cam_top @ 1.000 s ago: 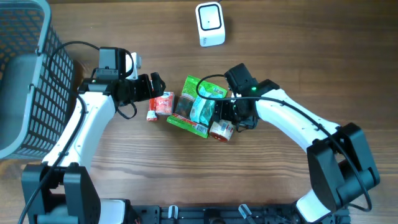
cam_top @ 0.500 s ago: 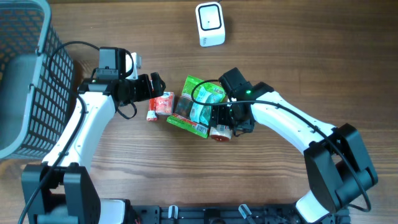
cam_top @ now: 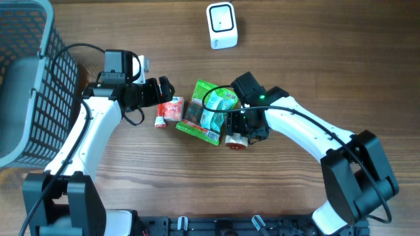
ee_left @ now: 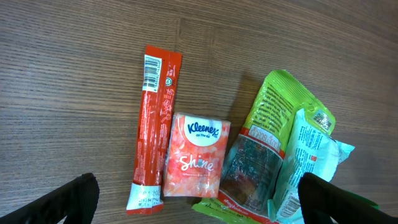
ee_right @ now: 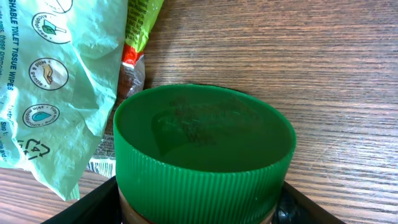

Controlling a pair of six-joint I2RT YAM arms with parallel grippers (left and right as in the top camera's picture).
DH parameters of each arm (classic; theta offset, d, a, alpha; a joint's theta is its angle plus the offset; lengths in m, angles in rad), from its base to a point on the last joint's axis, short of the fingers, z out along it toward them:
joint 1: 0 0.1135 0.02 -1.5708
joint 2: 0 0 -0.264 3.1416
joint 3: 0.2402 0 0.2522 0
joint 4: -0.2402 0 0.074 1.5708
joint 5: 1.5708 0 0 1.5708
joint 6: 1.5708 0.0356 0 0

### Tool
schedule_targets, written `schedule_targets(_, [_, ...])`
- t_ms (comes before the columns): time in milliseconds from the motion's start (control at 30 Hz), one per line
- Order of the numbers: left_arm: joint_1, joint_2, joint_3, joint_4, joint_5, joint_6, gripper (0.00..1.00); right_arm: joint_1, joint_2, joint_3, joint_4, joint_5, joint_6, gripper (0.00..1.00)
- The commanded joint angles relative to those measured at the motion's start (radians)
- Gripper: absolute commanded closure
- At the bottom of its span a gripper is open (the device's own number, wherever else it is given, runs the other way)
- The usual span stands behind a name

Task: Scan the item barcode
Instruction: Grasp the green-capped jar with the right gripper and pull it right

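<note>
A jar with a green ribbed lid (ee_right: 202, 143) fills the right wrist view, and my right gripper (ee_right: 199, 208) has a black finger pressed against each side of it. From overhead the jar (cam_top: 236, 140) lies at the right end of the item pile under that gripper (cam_top: 241, 133). No barcode shows on the jar. The white scanner (cam_top: 222, 25) stands at the back of the table. My left gripper (ee_left: 199, 202) hangs open over the pile's left end with nothing between its fingers, above a pink Kleenex pack (ee_left: 196, 155) and a red stick packet (ee_left: 155, 124).
A green snack bag (ee_left: 267, 149) and a mint-green wipes pack (ee_right: 56, 87) lie against the jar's left side. A grey mesh basket (cam_top: 26, 72) stands at the far left. Bare wood lies between the pile and the scanner.
The right gripper slid slightly toward my base at the jar and its jaws narrowed against it. The jar shifted a little. The left arm stayed still.
</note>
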Motion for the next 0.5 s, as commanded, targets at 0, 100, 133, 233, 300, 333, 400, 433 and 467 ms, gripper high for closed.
schedule_targets(0, [0.008, -0.011, 0.014, 0.003, 0.008, 0.002, 0.00, 0.002, 0.024, -0.014, 0.002, 0.103, -0.015, 0.34])
schedule_targets(100, [0.008, -0.011, 0.014, 0.003, 0.008, 0.002, 0.00, 0.002, 0.024, -0.014, 0.003, 0.146, -0.064, 0.35])
schedule_targets(133, [0.008, -0.011, 0.014, 0.003, 0.008, 0.002, 0.00, 0.002, 0.024, -0.014, 0.004, 0.160, -0.091, 0.36])
schedule_targets(233, [0.008, -0.011, 0.014, 0.003, 0.008, 0.002, 0.00, 0.002, 0.024, -0.014, 0.003, 0.191, -0.140, 0.38])
schedule_targets(300, [0.008, -0.011, 0.014, 0.003, 0.008, 0.002, 0.00, 0.001, 0.024, -0.014, 0.005, 0.230, -0.158, 0.39])
schedule_targets(333, [0.008, -0.011, 0.014, 0.003, 0.008, 0.002, 0.00, 0.001, 0.024, -0.014, 0.005, 0.245, -0.177, 0.39])
schedule_targets(400, [0.008, -0.011, 0.014, 0.003, 0.008, 0.002, 0.00, -0.004, 0.024, -0.014, 0.001, 0.281, -0.229, 0.39])
schedule_targets(433, [0.008, -0.011, 0.014, 0.003, 0.008, 0.002, 0.00, -0.006, 0.024, -0.014, -0.002, 0.291, -0.241, 0.39])
schedule_targets(467, [0.008, -0.011, 0.014, 0.003, 0.008, 0.002, 0.00, -0.008, 0.023, -0.013, -0.005, 0.298, -0.265, 0.39])
